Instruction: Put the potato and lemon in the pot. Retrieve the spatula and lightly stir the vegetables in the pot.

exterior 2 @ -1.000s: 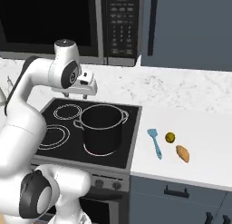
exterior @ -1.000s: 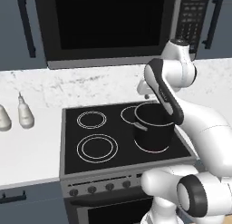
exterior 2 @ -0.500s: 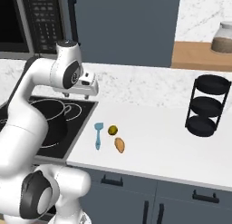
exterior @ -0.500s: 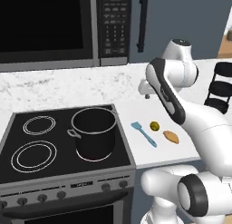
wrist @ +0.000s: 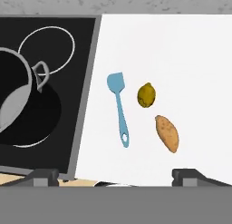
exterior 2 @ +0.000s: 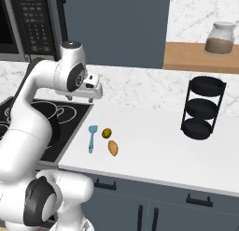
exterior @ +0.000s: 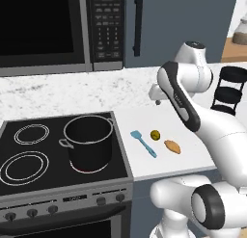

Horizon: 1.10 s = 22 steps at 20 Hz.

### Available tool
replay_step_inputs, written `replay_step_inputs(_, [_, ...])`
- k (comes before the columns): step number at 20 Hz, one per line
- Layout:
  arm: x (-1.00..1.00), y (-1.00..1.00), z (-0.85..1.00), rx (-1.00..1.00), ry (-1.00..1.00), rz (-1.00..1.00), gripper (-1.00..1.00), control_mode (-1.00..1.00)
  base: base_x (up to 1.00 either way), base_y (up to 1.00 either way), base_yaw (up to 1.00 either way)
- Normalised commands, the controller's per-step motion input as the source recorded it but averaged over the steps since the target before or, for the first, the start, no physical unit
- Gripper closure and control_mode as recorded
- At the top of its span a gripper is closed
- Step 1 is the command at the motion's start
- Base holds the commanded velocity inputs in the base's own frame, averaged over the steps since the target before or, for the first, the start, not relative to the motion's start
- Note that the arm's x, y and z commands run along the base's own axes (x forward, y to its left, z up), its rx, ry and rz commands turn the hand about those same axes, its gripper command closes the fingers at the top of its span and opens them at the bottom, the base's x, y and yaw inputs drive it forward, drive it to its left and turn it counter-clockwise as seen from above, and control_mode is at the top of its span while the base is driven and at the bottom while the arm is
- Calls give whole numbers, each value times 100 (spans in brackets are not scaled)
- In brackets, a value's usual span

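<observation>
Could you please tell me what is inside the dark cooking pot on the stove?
The deep dark grey-black pot looks empty: only dark inner wall and part of the light grey bottom show. Its bottom is partly hidden by its rim.

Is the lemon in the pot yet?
No, the lemon lies on the white counter between the spatula and the potato, beside the stove.

My white counter and the things lying on it

On my white counter [exterior: 193, 157] the blue spatula [exterior: 143, 143] lies flat, near the black stove [exterior: 29, 184]. The lemon [exterior: 155, 135] sits just past the spatula, away from the stove, and the brown potato [exterior: 172, 146] lies beside the lemon. A black rack [exterior 2: 201, 108] stands far from them.
</observation>
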Motion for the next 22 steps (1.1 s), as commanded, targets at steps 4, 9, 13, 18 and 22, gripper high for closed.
replay_step_inputs(4, [4, 7, -30, 0, 1, 0, -100, -100, 0, 0, 0])
replay_step_inputs(9, [2, -4, -89, 0, 10, 0, -100, -100, 0, 0, 0])
replay_step_inputs(13, [0, -21, -81, 0, 20, 0, -100, -100, 0, 0, 0])
replay_step_inputs(18, [33, -52, -64, 6, 35, 12, -100, -100, 0, 0, 0])
replay_step_inputs(22, [44, -14, -67, 1, 29, 10, -100, -100, 0, 0, 0])
